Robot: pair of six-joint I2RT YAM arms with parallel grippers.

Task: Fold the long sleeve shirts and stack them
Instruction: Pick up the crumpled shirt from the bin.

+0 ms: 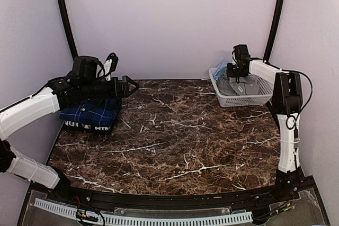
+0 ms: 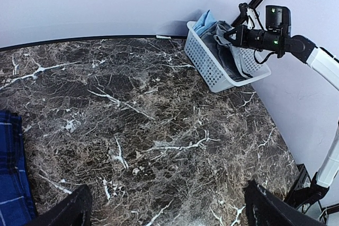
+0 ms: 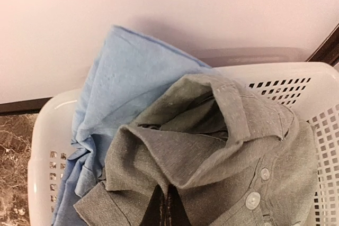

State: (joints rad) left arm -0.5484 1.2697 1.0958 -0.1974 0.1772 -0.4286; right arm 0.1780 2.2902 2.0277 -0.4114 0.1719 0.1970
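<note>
Right at the tips of the right gripper [image 3: 165,207], the grey shirt [image 3: 222,152] lies crumpled on top of the load in the white lattice basket [image 3: 42,146]. The jaws are pressed together, and the dark fingers bite into a fold of grey cloth just below the turned-up collar. Two white buttons show to the right of the fingers. To the left of the tool and beyond it, the light blue shirt [image 3: 122,88] is bunched against the basket's wall and rises over its rim towards the back of the cell.

Below the left gripper [image 1: 130,84] sits the navy plaid shirt [image 1: 92,112], folded into a flat packet, with a band of white lettering along its near edge. This gripper hangs above the packet with its jaws spread wide and nothing between them. Its fingertips reach past the shirt's edge over bare stone. From its own camera only a strip of blue plaid shows, low at the left.

Both shirt spots lie on a dark brown marble-patterned table [image 1: 180,130] veined with white. The basket stands at the corner next to the right gripper, well apart from the plaid packet on the opposite side. A plain pale wall [image 1: 169,19] closes the space behind, and two black curved poles [image 1: 62,14] run up at its sides.
</note>
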